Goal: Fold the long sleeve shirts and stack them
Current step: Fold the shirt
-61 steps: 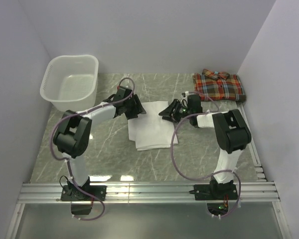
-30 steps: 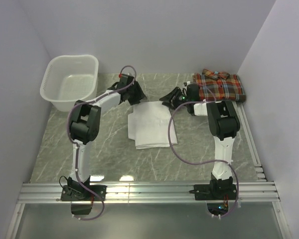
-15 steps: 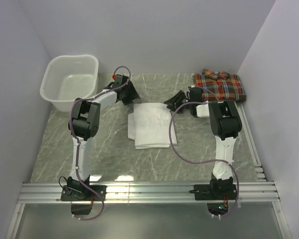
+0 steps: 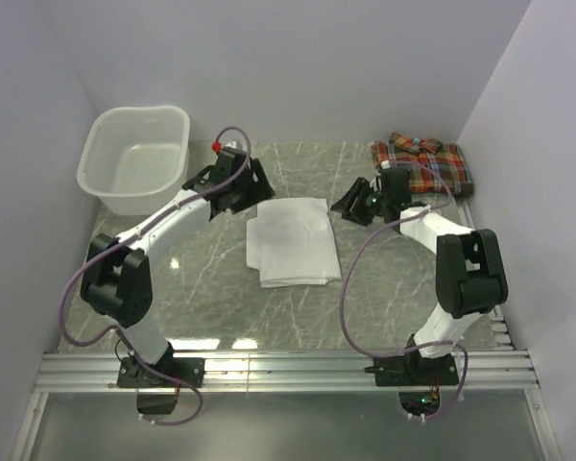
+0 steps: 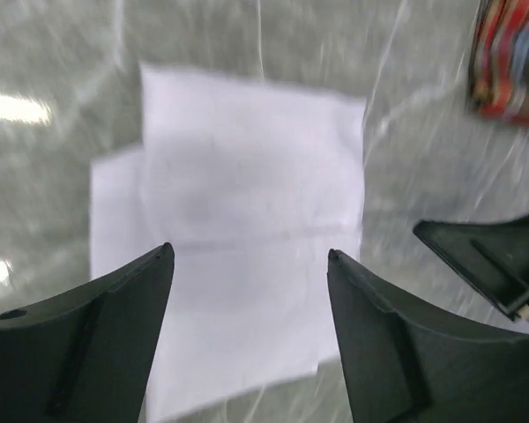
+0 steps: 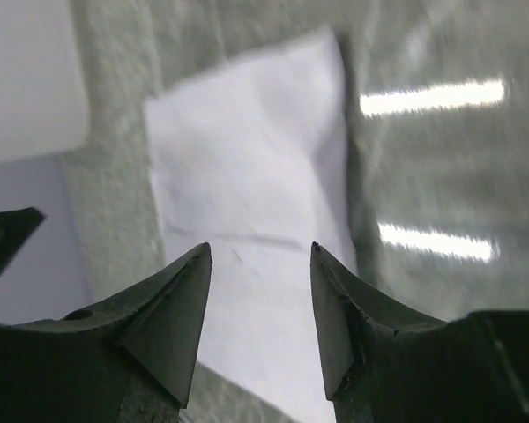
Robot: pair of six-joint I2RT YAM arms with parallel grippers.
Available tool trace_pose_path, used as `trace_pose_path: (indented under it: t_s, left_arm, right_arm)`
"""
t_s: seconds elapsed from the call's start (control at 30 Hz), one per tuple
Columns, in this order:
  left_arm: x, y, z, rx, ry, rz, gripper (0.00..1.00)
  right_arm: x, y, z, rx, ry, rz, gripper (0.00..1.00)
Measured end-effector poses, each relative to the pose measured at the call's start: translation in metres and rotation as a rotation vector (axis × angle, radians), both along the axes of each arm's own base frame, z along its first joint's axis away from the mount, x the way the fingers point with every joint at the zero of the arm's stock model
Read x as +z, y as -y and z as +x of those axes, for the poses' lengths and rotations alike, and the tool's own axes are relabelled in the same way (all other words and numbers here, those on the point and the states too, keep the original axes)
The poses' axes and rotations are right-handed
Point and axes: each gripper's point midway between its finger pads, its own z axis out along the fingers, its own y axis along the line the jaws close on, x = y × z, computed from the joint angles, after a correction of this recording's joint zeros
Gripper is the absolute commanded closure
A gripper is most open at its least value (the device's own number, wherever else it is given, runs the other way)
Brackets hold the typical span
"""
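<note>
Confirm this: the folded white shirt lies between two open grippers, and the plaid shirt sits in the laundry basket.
Not right. The plaid shirt lies folded on the table at its far right corner, not in the basket, as the top external view shows. The rest holds.

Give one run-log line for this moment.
left tool open, empty | right tool open, empty | white shirt folded, centre | plaid shirt folded, far right | not yet stacked

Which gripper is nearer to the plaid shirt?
Right. The right gripper sits between the plaid shirt and the white shirt; the left gripper is beyond the white shirt.
</note>
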Motion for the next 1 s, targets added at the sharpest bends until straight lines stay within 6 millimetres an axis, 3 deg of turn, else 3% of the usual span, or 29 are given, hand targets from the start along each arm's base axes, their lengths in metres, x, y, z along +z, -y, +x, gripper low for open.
trace_pose_path:
  t_s: [0.1,0.17,0.27,0.37,0.47,0.6,0.67,0.77,0.83,1.0]
  left_arm:
    - [-0.016,0.017,-0.036,-0.062,-0.048,0.02,0.28]
    - [-0.045,0.027,-0.065,-0.104,-0.123,0.053,0.3]
    - [-0.091,0.022,-0.103,-0.134,-0.247,0.123,0.32]
    - [-0.117,0.011,-0.12,-0.124,-0.331,0.171,0.43]
    - [-0.13,0.006,-0.121,-0.113,-0.361,0.203,0.45]
    - [-0.14,0.005,-0.113,-0.104,-0.39,0.246,0.44]
    - [-0.14,0.006,-0.1,-0.102,-0.378,0.264,0.43]
    - [-0.14,0.004,-0.071,-0.086,-0.359,0.282,0.39]
    - [-0.137,-0.001,-0.045,-0.065,-0.329,0.3,0.31]
    - [-0.124,-0.035,0.01,0.03,-0.256,0.348,0.12]
  right_arm:
    - [-0.025,0.003,-0.041,0.026,-0.087,-0.057,0.43]
    - [-0.044,0.004,-0.068,0.05,-0.157,-0.096,0.44]
    - [-0.065,0.004,-0.101,0.083,-0.237,-0.147,0.45]
    - [-0.072,0.002,-0.12,0.11,-0.261,-0.179,0.48]
    - [-0.076,-0.008,-0.136,0.15,-0.269,-0.202,0.52]
    - [-0.083,-0.03,-0.161,0.22,-0.29,-0.206,0.57]
    - [-0.083,-0.044,-0.171,0.247,-0.299,-0.198,0.57]
    - [-0.079,-0.076,-0.189,0.317,-0.3,-0.183,0.57]
    - [-0.075,-0.1,-0.2,0.368,-0.297,-0.168,0.56]
    - [-0.051,-0.167,-0.206,0.491,-0.246,-0.139,0.44]
